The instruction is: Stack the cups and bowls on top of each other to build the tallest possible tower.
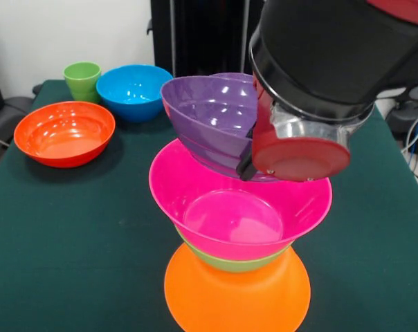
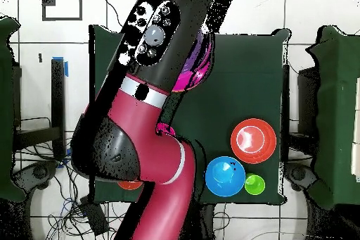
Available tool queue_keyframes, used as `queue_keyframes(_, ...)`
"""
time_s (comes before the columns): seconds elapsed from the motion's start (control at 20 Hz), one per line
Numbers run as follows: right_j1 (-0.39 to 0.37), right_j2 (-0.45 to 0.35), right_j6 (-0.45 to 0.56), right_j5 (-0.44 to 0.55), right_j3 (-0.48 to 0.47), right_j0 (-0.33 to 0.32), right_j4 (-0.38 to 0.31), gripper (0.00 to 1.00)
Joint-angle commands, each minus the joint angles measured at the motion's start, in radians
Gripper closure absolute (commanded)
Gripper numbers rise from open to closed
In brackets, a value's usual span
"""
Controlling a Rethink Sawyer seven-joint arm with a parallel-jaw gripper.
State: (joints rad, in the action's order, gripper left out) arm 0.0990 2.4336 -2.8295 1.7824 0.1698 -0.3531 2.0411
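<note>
The tower (image 1: 237, 235) stands at the near middle of the dark green cloth-covered counter (image 1: 70, 235) in the front view. Its base is a large upturned glossy orange plastic bowl (image 1: 237, 294). On that sits a green plastic bowl (image 1: 233, 261), of which only a thin rim band shows, and nested in it is a wide glossy pink plastic bowl (image 1: 240, 207), upright and open upward.

Above the pink bowl's far rim a glossy purple plastic bowl (image 1: 212, 117) is tilted slightly, its opening facing upward and its lower edge at or just over the pink rim. At least one more purple rim shows behind it; how many are nested there cannot be determined.

The red and black arm (image 1: 320, 62) comes down at the purple bowl's right side. The claw (image 1: 249, 160) is at that bowl's edge, largely hidden behind the arm's wrist; it is clamped on the rim.

Well apart, at the far left, are a red-orange plastic bowl (image 1: 64, 133), a blue plastic bowl (image 1: 133, 90) and a small light-green plastic tumbler (image 1: 82, 79), all upright. The tumbler is just beside the blue bowl.

In the overhead view the arm covers most of the tower.
</note>
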Motion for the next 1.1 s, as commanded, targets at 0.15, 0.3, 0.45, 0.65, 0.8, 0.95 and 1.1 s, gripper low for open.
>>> queue_keyframes(0.15, 0.010, 0.073, -0.081, -0.060, -0.031, -0.002, -0.017, 1.00)
queue_keyframes(0.3, 0.013, 0.071, -0.081, -0.072, -0.030, -0.004, -0.019, 1.00)
queue_keyframes(0.45, 0.017, 0.069, -0.082, -0.086, -0.029, -0.006, -0.018, 1.00)
queue_keyframes(0.65, 0.016, 0.061, -0.079, -0.089, -0.029, -0.008, -0.023, 1.00)
queue_keyframes(0.8, 0.018, 0.047, -0.076, -0.093, -0.026, -0.007, -0.033, 1.00)
queue_keyframes(0.95, 0.017, 0.039, -0.072, -0.090, -0.026, -0.007, -0.037, 1.00)
queue_keyframes(1.1, 0.022, 0.035, -0.075, -0.092, -0.029, -0.007, -0.028, 1.00)
